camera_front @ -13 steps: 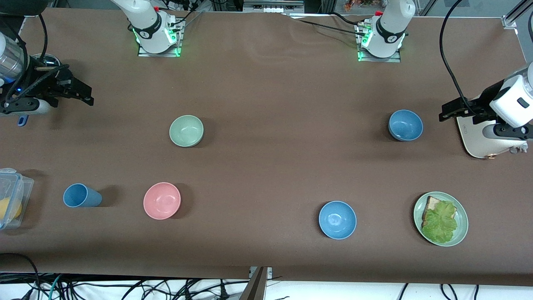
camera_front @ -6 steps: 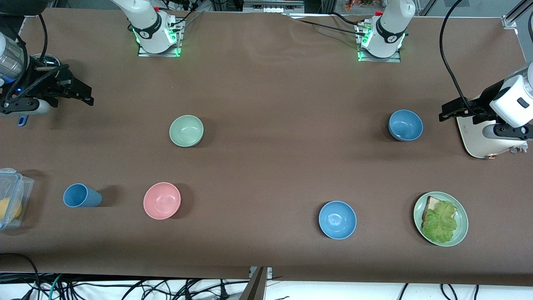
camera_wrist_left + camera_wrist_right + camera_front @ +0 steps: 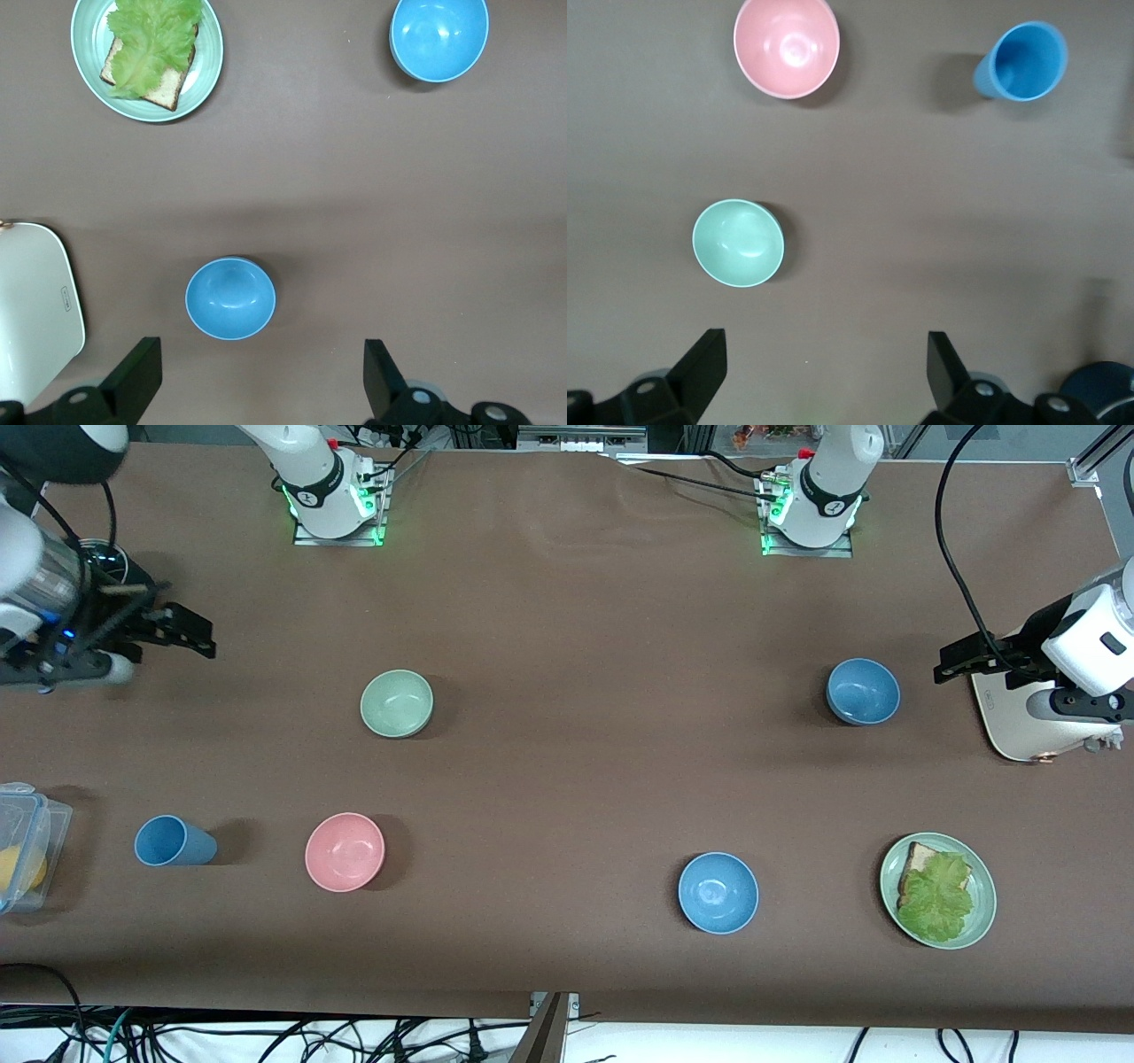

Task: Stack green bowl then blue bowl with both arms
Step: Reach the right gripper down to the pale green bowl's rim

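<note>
Hovering over the desk's (image 3: 567, 602) right-arm end, the right gripper (image 3: 197, 634) has its fingers (image 3: 700, 363) spread, holding nothing. Green bowl (image 3: 397, 703) sits upright on the desk, apart from that gripper and farther from the front camera than the pink bowl (image 3: 345, 851); blue cup (image 3: 173, 841) lies beside the pink bowl, toward the right arm's end. Left gripper (image 3: 955, 662) hangs over the left-arm end, fingers (image 3: 135, 375) spread, empty, above a white board (image 3: 1019, 722). Blue bowl (image 3: 863, 691) stands near it, upright. A 2nd blue bowl (image 3: 718, 892) sits nearer the camera, beside a green plate (image 3: 982, 921) with bread and lettuce. Clear box (image 3: 27, 841) at the right arm's end
</note>
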Controlling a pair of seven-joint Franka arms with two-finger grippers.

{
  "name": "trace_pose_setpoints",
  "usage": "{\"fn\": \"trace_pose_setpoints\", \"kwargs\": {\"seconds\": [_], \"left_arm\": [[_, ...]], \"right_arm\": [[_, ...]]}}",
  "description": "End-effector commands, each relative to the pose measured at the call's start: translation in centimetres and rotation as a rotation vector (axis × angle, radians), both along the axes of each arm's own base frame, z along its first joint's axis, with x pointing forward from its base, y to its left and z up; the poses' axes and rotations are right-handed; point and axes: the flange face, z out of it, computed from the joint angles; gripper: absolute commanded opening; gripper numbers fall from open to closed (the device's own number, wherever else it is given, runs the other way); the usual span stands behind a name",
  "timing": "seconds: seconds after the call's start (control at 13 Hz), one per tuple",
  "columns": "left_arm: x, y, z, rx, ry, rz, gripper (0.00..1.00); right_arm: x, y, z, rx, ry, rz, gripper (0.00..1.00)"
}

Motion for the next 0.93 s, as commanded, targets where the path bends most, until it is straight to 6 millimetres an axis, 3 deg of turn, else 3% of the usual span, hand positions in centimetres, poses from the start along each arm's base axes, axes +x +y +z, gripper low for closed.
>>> {"fn": "trace_pose_setpoints", "kwargs": {"seconds": [0.0, 0.08, 0.39, 0.54, 0.69, 0.85], "left_arm": [[0.1, 0.0, 0.4, 0.027, 0.0, -0.008, 1.0], [0.1, 0.0, 0.4, 0.027, 0.0, -0.008, 1.0], [0.1, 0.0, 0.4, 0.027, 0.001, -0.008, 1.0], [0.1, -0.1, 0.4, 0.027, 0.0, -0.01, 1.0], [0.1, -0.2, 0.4, 0.027, 0.0, -0.011, 1.0], [0.1, 0.0, 0.4, 0.027, 0.0, -0.008, 1.0]], "right_arm": [[1.6, 0.8, -2.9, 0.003, 0.04, 0.021, 1.0], [2.2, 1.1, -5.7, 0.008, 0.099, 0.021, 1.0], [1.3, 2.8, -7.3, 0.099, 0.07, 0.008, 1.0], [-1.6, 3.8, -11.9, 0.107, 0.011, 0.007, 1.0], [-5.0, 7.3, -17.5, 0.101, -0.046, 0.036, 1.0], [-7.2, 9.1, -22.0, 0.094, -0.062, 0.016, 1.0]]}}
